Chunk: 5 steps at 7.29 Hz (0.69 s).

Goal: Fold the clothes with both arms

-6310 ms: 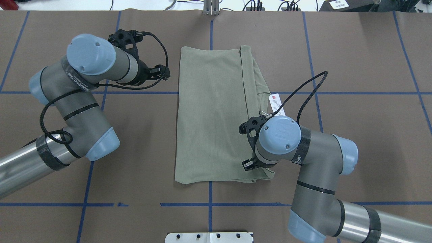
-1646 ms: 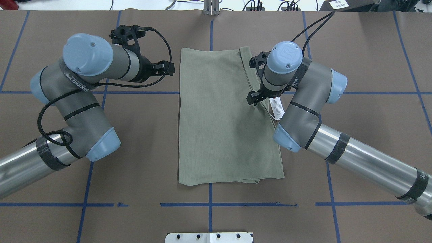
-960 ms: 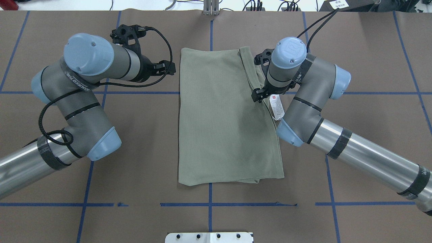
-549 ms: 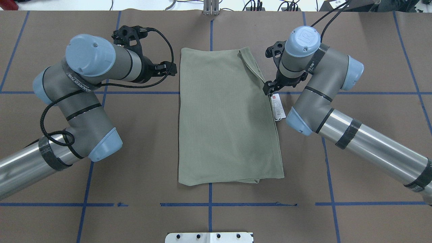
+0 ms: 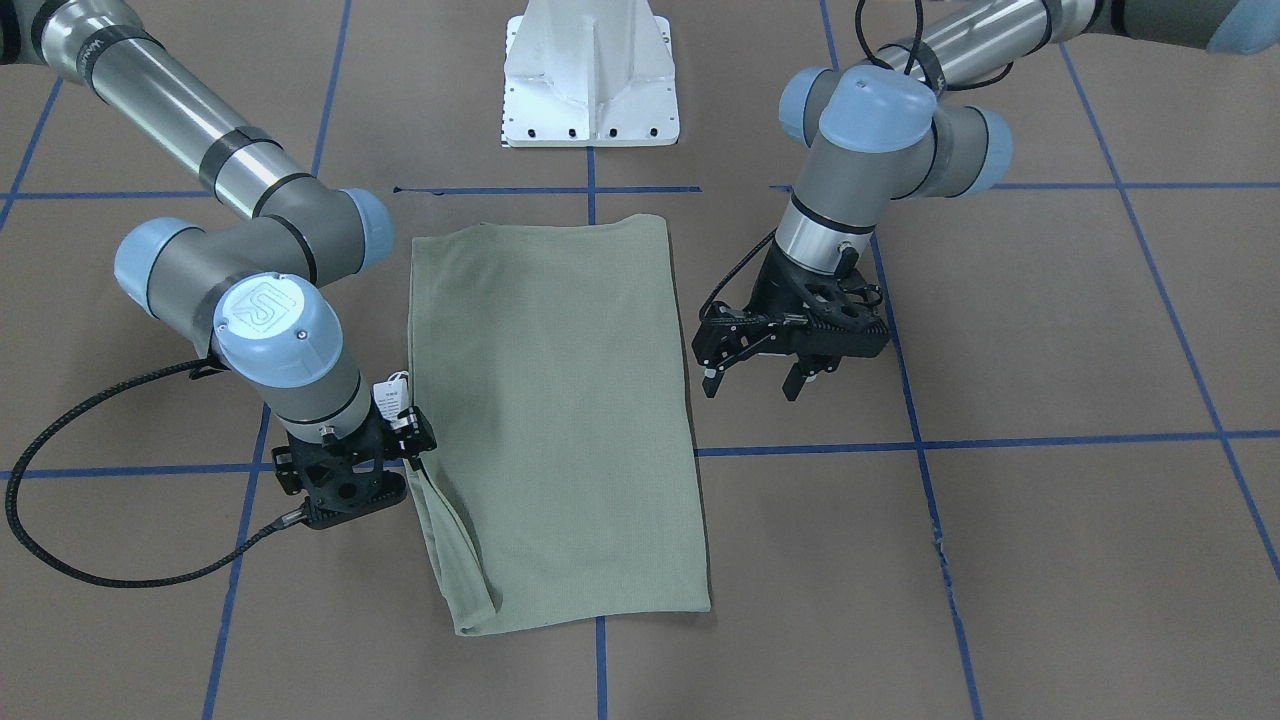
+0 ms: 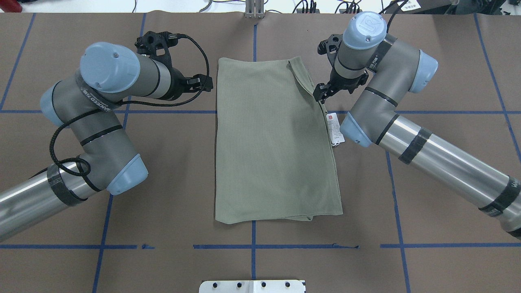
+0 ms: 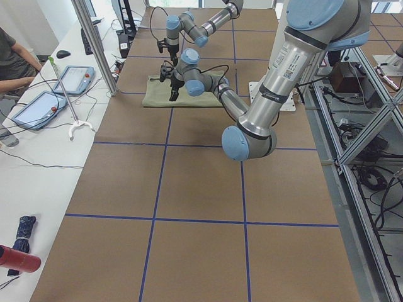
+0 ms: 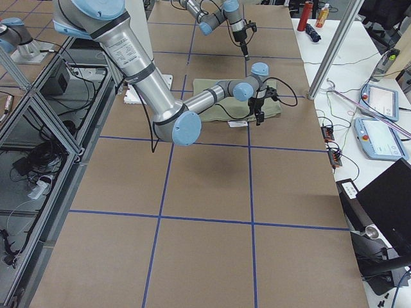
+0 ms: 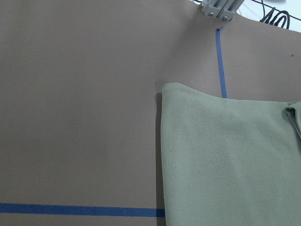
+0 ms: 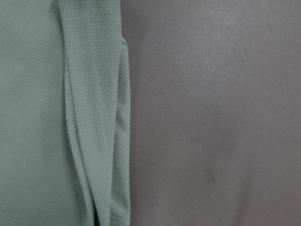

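The sage-green shirt (image 6: 272,142) lies flat mid-tabletop (image 6: 447,61), folded into a long panel, hang tag (image 6: 334,128) poking out. The left tool (image 5: 750,380) hovers spread just beside one long edge, seemingly ready for a corner. The right tool (image 6: 321,92) sits at the opposite edge; whether it's pinching, I can't tell.

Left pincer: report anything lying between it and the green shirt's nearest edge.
Nothing visible does. The left pincer hangs open beside the sage-green shirt, and only bare brown table shows in the gap between them.
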Each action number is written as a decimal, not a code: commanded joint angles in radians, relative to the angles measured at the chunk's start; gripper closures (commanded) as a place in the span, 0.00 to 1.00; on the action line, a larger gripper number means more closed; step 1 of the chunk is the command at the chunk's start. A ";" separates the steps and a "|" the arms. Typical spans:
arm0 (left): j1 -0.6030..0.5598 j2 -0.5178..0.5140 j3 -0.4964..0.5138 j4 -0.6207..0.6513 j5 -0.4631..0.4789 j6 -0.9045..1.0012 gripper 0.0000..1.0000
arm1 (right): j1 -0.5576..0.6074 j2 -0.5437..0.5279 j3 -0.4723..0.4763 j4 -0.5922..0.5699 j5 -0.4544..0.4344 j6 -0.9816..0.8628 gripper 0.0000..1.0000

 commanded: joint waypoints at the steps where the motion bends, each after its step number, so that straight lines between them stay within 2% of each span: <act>1: 0.000 0.003 0.001 -0.001 0.000 0.002 0.00 | -0.004 0.123 -0.139 0.004 0.001 -0.004 0.00; 3: 0.000 0.004 0.001 -0.003 0.000 0.002 0.00 | -0.010 0.151 -0.240 0.079 -0.002 -0.004 0.00; 5: 0.000 0.004 0.001 -0.004 0.000 0.002 0.00 | -0.012 0.155 -0.262 0.081 -0.003 -0.005 0.00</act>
